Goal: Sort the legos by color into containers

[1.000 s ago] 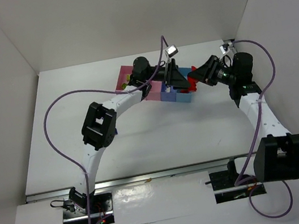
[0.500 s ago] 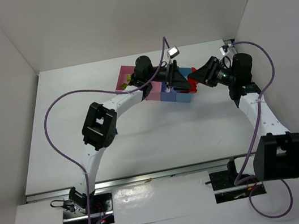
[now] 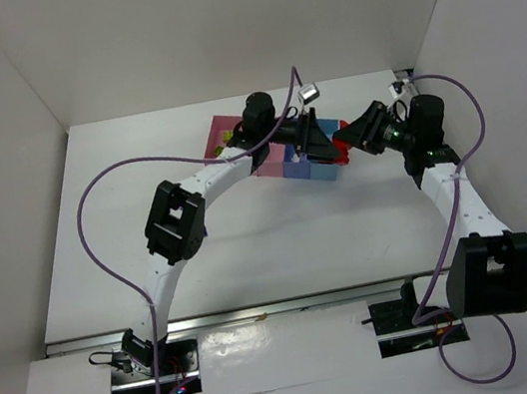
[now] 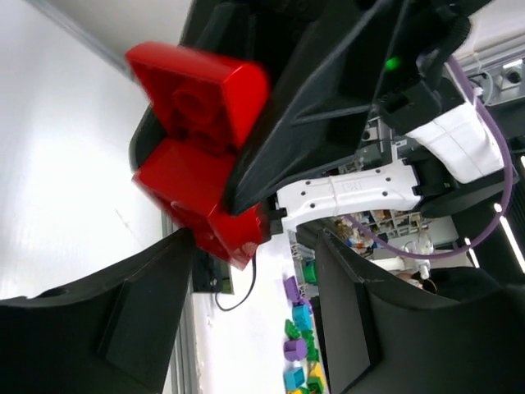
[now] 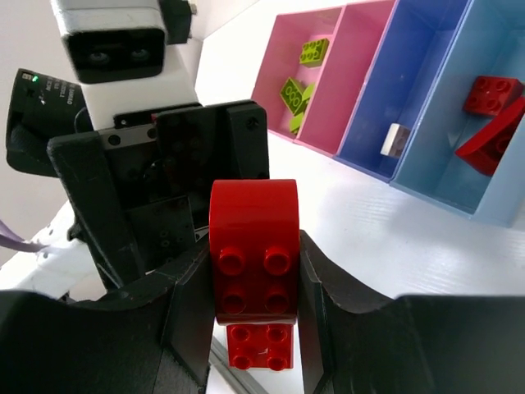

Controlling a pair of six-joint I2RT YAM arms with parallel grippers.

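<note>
The right gripper (image 5: pixel 254 305) clamps a red lego (image 5: pixel 254 246). Green legos (image 5: pixel 294 92) lie in the pink bin (image 5: pixel 275 59), a cream lego (image 5: pixel 395 139) in the blue bin (image 5: pixel 420 70), and red legos (image 5: pixel 492 94) in the light-blue bin (image 5: pixel 502 33).

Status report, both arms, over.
Right gripper shut on red lego. Left gripper open, facing it close. Light-blue compartment holds two other reds; nothing seen blocking.
</note>
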